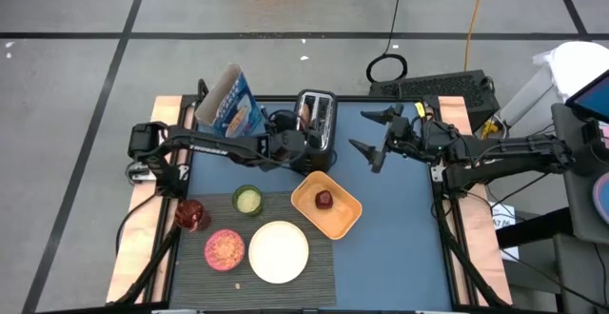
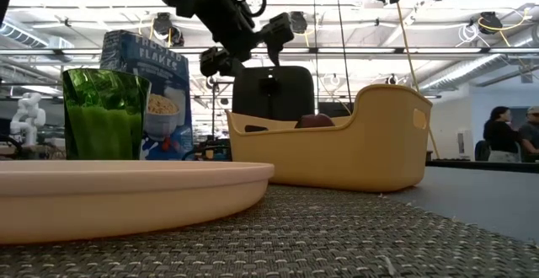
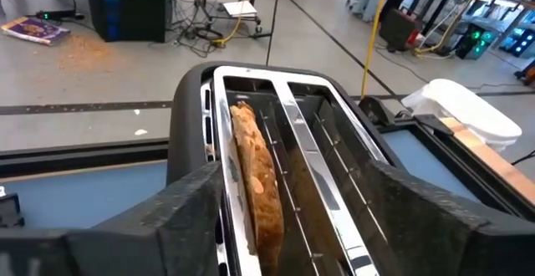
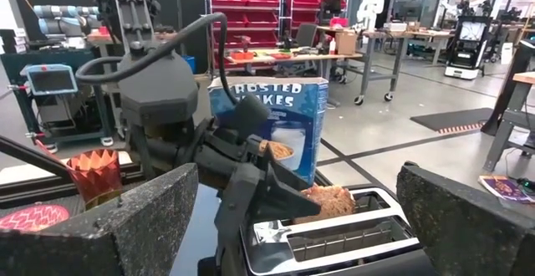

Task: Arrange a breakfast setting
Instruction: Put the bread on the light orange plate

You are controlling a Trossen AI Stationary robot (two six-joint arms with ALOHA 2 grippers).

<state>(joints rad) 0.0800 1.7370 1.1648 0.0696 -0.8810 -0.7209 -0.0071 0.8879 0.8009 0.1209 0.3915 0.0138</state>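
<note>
Left end effector (image 1: 303, 131): poised directly over the toaster (image 1: 317, 119) at the back of the desk (image 1: 400, 209), fingers parted, straddling the slot that holds the toast slice (image 3: 255, 176) and not yet gripping it. Toast slice: upright on edge in one slot, long axis along the slot, straight below the left fingers; white plate (image 1: 278, 251) waits well apart on the placemat (image 1: 314, 266). Right end effector (image 1: 381, 135): released, hovering just beside the toaster, farther from the toast.
</note>
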